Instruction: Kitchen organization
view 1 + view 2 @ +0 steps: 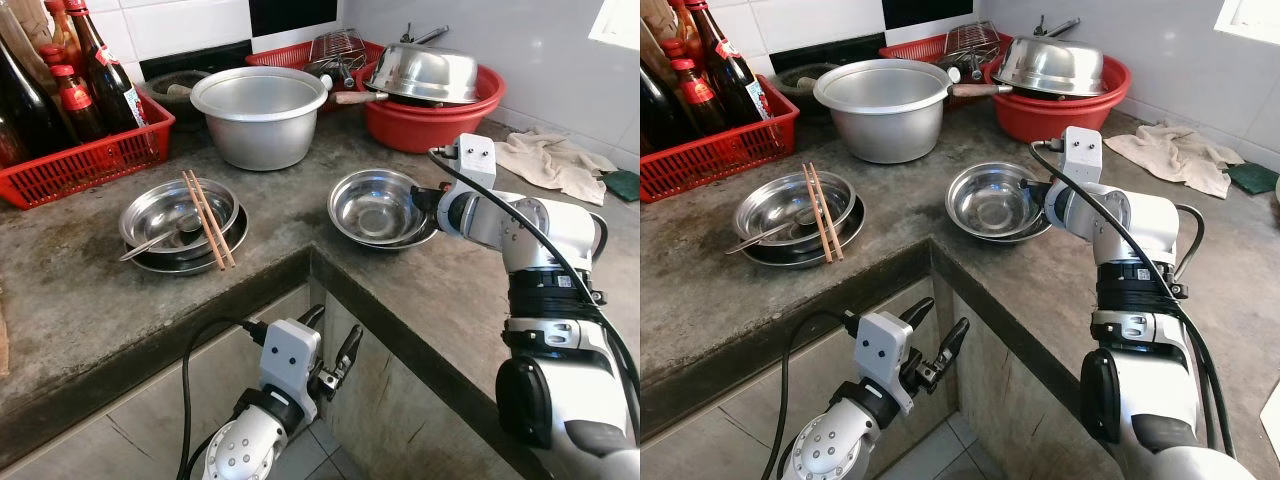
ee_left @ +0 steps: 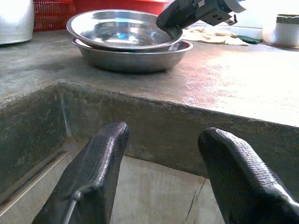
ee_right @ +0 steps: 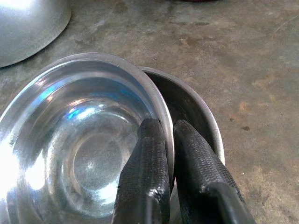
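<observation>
**Thin grip on the rim of the upper bowl**

The right gripper (image 3: 161,140) has its two black fingers closed on the rim of the upper shiny steel bowl (image 1: 377,205), one finger inside the bowl and one outside, between this bowl and the lower steel bowl (image 3: 198,109) in which it is nested. The hold is only at one edge. In my judgement the main risk is that the bowl turns or slips out when it is lifted, because the smooth metal gives little friction and the weight hangs away from the fingers. A second risk: the outer finger sits in the narrow gap, so it may drag the lower bowl also (the two are touching at that side) and push it toward the edge of the grey concrete counter (image 1: 120,300).

Both bowls stand near the inner corner of the counter, directly in front of the right gripper. To the robot's left, well apart, is another stack of steel dishes (image 1: 180,225) with a pair of wooden chopsticks (image 1: 208,232) and a spoon on it. Behind stands a large aluminium pot (image 1: 260,112).

The left gripper (image 1: 333,350) hangs below the counter edge, fingers apart, holding nothing.
</observation>
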Robot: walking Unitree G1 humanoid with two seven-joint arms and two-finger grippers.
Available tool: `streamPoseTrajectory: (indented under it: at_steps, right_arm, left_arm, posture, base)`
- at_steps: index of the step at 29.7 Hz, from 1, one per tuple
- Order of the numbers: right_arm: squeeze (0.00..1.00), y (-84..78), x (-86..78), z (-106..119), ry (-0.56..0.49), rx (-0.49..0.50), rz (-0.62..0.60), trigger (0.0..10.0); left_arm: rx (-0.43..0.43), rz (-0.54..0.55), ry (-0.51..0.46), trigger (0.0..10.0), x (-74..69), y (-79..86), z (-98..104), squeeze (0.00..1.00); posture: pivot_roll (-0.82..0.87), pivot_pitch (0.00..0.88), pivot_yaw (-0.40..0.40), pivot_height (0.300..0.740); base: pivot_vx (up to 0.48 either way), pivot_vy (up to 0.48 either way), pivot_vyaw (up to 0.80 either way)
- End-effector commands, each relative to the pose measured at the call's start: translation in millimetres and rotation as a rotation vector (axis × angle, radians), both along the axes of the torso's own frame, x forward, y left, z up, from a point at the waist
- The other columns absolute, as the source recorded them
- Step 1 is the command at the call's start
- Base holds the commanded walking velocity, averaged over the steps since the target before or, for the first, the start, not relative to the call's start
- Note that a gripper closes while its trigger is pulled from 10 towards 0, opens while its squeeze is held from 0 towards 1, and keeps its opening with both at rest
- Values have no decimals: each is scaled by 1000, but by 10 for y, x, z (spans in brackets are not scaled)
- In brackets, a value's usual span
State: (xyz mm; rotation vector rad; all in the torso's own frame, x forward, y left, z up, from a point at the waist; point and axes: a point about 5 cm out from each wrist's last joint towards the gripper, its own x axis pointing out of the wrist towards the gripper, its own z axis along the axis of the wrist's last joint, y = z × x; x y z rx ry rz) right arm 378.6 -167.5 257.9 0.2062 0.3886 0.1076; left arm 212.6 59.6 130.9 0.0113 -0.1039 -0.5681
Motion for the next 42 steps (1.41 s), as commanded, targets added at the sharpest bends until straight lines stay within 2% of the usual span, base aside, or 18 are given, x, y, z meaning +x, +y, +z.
streamPoseTrajectory:
  at_steps: [1, 4, 9, 10, 11, 12, 14, 22, 29, 35, 36, 39, 42]
  right_arm:
    - [0, -31, 3, 2, 10, -6, -12, 0]
    - [0, -36, 5, -4, 4, 9, -22, 0]
    - [0, -111, 28, 96, -93, 142, -93, 0]
    - [0, -111, 28, 96, -93, 142, -93, 0]
    - [0, -130, 30, 118, -107, 172, -107, 0]
    - [0, -195, 33, 152, -137, 255, -155, 0]
    - [0, -236, 28, 161, -154, 297, -180, 0]
    - [0, -356, -24, 205, -166, 345, -188, 0]
    - [0, -395, -45, 294, -185, 445, -187, 0]
    - [0, -579, -89, 453, -282, 482, -244, 0]
    - [0, -579, -89, 453, -282, 482, -244, 0]
    - [0, -602, -171, 532, -392, 542, -270, 0]
    - [0, -589, -214, 537, -421, 573, -281, 0]
  left_arm:
    - [0, 5, -10, 10000, 1, 0, 25, 0]
    - [1, 6, -10, 10000, 1, 2, 25, 0]
    - [1, 9, -11, 10000, 3, 4, 26, 0]
    - [1, 9, -11, 10000, 3, 4, 26, 0]
    - [2, 9, -11, 10000, 3, 5, 26, 0]
    - [3, 10, -10, 10000, 3, 6, 24, 0]
    - [3, 9, -10, 10000, 3, 7, 24, 0]
    - [4, 7, -6, 10000, -2, 7, 13, 0]
    - [5, 5, -5, 10000, -3, 5, 5, 0]
    - [5, 4, -7, 10000, -1, 3, 6, 0]
    - [5, 4, -7, 10000, -1, 3, 6, 0]
    - [6, 0, -9, 10000, -2, -2, 5, 0]
    - [6, 0, -10, 10000, 1, -1, 6, 0]
  posture:
    - [194, 88, -49, 740]
    - [196, 88, -47, 740]
    - [198, 87, -49, 740]
    - [198, 87, -49, 740]
    - [200, 86, -50, 740]
    - [198, 85, -49, 740]
    - [199, 83, -48, 740]
    - [193, 78, -43, 740]
    - [197, 70, -39, 740]
    - [193, 65, -40, 740]
    - [193, 65, -40, 740]
    - [188, 61, -35, 740]
    - [190, 61, -36, 740]
  base:
    - [0, 0, 0]
    - [0, 0, 0]
    - [0, 0, 0]
    - [0, 0, 0]
    - [0, 0, 0]
    - [0, 0, 0]
    - [0, 0, 0]
    - [0, 0, 0]
    - [0, 0, 0]
    - [0, 0, 0]
    - [0, 0, 0]
    - [0, 0, 0]
    - [0, 0, 0]
